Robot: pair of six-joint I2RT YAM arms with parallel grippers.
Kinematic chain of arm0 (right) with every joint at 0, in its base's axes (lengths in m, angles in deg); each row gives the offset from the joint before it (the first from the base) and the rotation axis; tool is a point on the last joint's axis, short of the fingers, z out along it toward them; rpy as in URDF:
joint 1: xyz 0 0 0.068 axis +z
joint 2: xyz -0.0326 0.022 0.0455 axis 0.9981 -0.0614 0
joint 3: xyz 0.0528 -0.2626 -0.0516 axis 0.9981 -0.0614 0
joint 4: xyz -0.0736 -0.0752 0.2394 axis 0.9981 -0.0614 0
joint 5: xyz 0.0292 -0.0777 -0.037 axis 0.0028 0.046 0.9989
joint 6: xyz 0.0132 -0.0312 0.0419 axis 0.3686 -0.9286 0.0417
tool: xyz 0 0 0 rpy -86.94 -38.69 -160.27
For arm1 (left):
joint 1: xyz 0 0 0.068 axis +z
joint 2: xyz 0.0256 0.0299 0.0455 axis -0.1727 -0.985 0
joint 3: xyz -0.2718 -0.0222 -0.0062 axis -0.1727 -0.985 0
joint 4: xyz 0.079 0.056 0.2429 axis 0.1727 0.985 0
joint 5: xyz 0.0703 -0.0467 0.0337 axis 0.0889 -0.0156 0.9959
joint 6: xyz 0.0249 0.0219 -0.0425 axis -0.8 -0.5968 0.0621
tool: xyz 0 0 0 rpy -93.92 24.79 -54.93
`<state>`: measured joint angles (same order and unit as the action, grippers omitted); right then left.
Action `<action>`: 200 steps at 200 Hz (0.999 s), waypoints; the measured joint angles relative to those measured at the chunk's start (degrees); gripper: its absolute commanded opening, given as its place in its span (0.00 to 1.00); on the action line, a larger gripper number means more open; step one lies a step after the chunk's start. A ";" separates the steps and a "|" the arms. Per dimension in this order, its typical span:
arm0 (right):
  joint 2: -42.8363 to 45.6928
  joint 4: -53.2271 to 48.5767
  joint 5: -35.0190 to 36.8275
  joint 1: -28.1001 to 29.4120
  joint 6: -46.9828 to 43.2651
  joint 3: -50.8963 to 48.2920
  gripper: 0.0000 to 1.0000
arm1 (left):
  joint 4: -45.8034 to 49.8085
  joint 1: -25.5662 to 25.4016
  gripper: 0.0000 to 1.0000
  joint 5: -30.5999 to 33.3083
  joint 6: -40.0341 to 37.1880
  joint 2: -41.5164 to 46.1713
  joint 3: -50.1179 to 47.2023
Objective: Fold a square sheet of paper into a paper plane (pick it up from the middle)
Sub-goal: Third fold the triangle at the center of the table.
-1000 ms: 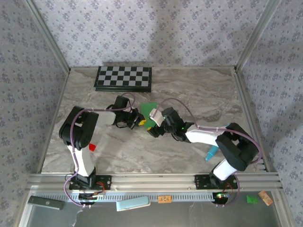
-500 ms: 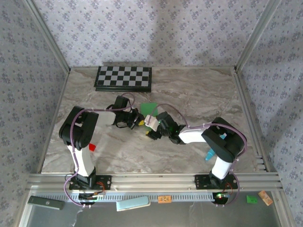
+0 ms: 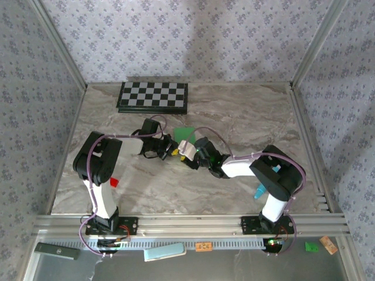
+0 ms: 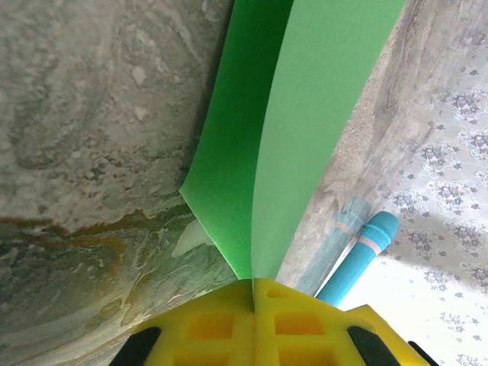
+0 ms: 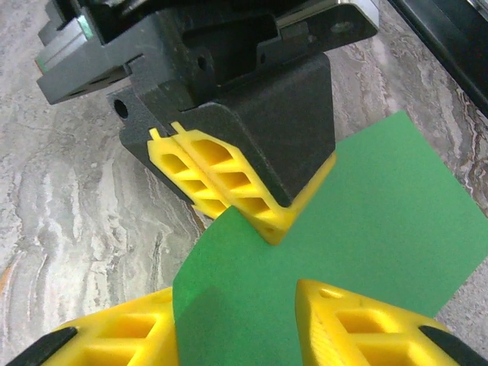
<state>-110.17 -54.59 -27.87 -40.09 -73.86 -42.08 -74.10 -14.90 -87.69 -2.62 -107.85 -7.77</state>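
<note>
Left end effector (image 4: 253, 284) pinched, right end effector (image 5: 236, 301) spread

I can read no word, number or brand anywhere. The square sheet of paper (image 5: 381, 221) shows plain green in both of my wrist views, with no print on it. A small orange tag (image 3: 203, 246) sits on the frame below the near edge of the desk (image 3: 252, 117), but it is too small for me to make out any writing on it.
</note>
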 measured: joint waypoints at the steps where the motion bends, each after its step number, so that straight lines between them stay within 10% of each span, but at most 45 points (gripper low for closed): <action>1: 0.00 0.00 -0.07 0.00 0.00 0.00 0.37 | 0.00 0.00 0.00 0.00 0.00 0.00 0.00; 94: 0.96 -0.02 -2.32 0.00 0.15 0.00 0.24 | 0.22 0.00 0.00 0.00 0.00 0.00 0.00; 154: 1.05 -2.34 -5.11 -0.02 1.14 0.13 0.04 | 5.95 2.14 0.32 2.27 -3.39 3.08 0.00; 200: 1.07 -5.31 -9.77 -0.02 4.42 0.37 0.01 | 12.02 7.28 0.37 7.04 -8.52 11.80 0.31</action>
<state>-109.10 -59.90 -37.64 -40.11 -69.45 -41.70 -62.08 -7.62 -80.66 -11.15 -96.05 -7.46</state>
